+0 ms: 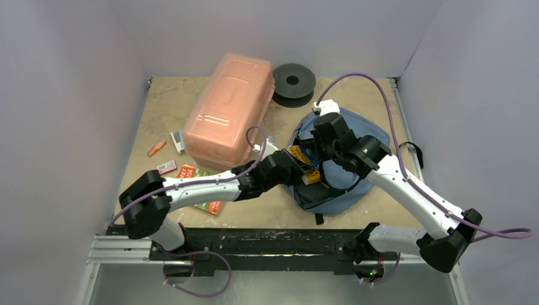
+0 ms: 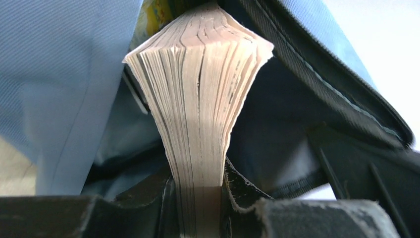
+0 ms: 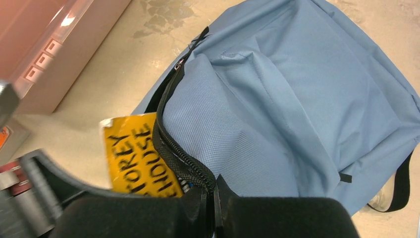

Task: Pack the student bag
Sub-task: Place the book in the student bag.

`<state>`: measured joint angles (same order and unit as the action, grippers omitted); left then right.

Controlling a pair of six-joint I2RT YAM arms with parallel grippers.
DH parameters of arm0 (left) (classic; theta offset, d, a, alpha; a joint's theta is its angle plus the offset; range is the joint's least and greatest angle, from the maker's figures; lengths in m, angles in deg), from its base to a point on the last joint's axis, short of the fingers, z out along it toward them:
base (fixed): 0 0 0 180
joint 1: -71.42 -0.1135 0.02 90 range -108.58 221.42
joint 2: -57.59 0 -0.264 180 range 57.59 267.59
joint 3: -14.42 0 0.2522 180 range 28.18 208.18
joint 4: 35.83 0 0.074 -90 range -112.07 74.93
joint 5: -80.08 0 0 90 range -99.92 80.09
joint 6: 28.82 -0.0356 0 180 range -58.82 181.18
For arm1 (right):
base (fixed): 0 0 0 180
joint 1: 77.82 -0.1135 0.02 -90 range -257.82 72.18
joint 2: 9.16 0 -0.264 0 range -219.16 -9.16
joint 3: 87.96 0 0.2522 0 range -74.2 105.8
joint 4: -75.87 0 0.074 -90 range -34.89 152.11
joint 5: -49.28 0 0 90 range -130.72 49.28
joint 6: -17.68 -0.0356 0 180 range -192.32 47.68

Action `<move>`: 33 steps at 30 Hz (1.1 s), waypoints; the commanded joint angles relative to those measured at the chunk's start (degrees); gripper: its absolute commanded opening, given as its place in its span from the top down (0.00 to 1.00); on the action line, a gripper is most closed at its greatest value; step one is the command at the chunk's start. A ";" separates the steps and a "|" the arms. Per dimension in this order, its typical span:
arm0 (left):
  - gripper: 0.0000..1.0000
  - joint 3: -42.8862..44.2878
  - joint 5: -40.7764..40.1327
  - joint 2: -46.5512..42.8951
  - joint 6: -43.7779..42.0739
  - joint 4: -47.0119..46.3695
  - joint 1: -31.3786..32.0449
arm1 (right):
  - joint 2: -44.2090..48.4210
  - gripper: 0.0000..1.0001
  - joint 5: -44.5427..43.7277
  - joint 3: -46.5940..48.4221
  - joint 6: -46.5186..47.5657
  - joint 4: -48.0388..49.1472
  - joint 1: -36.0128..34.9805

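The student bag (image 1: 372,136), soft blue-grey with black zipper trim, lies at the right of the table. My left gripper (image 1: 292,168) is shut on a thick paperback book (image 2: 198,99) with a yellow cover (image 3: 138,153). The book's far end sits inside the bag's opening, with blue fabric (image 2: 64,74) on both sides of it. My right gripper (image 3: 215,191) is shut on the bag's black zipper edge (image 3: 178,153) and holds it up above the book. In the top view the right gripper (image 1: 325,155) sits over the opening.
A translucent pink box (image 1: 229,108) lies at the back left, with a black spool (image 1: 293,81) behind the bag. Small items lie left of the box: an orange piece (image 1: 156,148), a white one (image 1: 178,141) and red packets (image 1: 186,170). Walls close in three sides.
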<state>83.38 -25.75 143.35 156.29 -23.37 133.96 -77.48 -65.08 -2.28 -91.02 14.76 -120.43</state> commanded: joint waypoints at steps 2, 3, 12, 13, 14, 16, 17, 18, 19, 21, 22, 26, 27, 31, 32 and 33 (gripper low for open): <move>1.00 7.22 -8.46 9.72 -0.26 -13.82 0.21 | 3.25 1.00 4.76 5.24 1.82 4.13 0.01; 1.00 8.79 -8.90 12.33 -1.19 -16.21 0.21 | 3.39 1.00 5.30 5.37 2.08 4.15 -0.01; 1.00 23.77 -14.20 31.66 -2.91 -18.04 0.12 | 4.07 1.00 4.15 4.15 3.49 4.71 -0.01; 0.97 24.94 -14.41 32.35 -2.04 -16.08 0.19 | 4.04 1.00 4.02 3.97 3.49 4.77 -0.02; 0.91 25.92 -13.43 32.74 -0.79 -13.92 0.21 | 4.02 1.00 3.83 3.79 3.56 4.89 -0.02; 0.66 26.96 -12.83 32.50 -0.17 -8.86 0.12 | 4.02 1.00 3.02 3.41 3.65 4.82 -0.02; 0.55 27.04 -12.59 32.08 -0.03 -5.70 0.12 | 4.10 1.00 2.54 3.14 3.79 4.90 0.05; 0.44 26.72 -12.51 31.40 -0.17 -3.90 0.18 | 4.21 1.00 1.91 2.81 3.91 5.02 0.00; 0.34 25.87 -12.13 30.57 -0.67 -3.26 0.21 | 4.31 1.00 1.34 2.42 4.05 5.18 0.01; 0.21 24.23 -11.22 28.49 -1.10 -2.29 0.21 | 4.42 1.00 0.37 1.89 4.27 5.30 -0.02; 0.16 24.16 -10.63 27.48 -0.91 -0.15 0.21 | 4.42 1.00 -0.04 1.64 4.28 5.30 -0.01; 0.04 24.11 -7.84 23.78 -0.22 9.66 0.14 | 4.50 1.00 -1.25 0.77 4.53 5.49 0.09; 0.03 23.32 -7.01 22.87 -0.02 9.81 0.08 | 4.43 1.00 -1.46 0.58 4.57 5.63 0.12; 0.00 21.70 -4.06 18.33 0.42 14.54 0.09 | 4.24 1.00 -2.40 -0.02 4.72 5.43 0.38; 0.00 22.48 -3.46 17.53 1.04 17.75 0.12 | 4.17 1.00 -2.62 -0.15 4.72 5.43 0.49; 0.00 23.35 -2.56 16.91 1.35 20.70 0.12 | 4.05 1.00 -2.84 -0.26 4.72 5.50 0.56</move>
<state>104.89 -31.15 166.58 155.81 -12.86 134.22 -74.55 -66.15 -2.46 -86.56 16.53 -119.78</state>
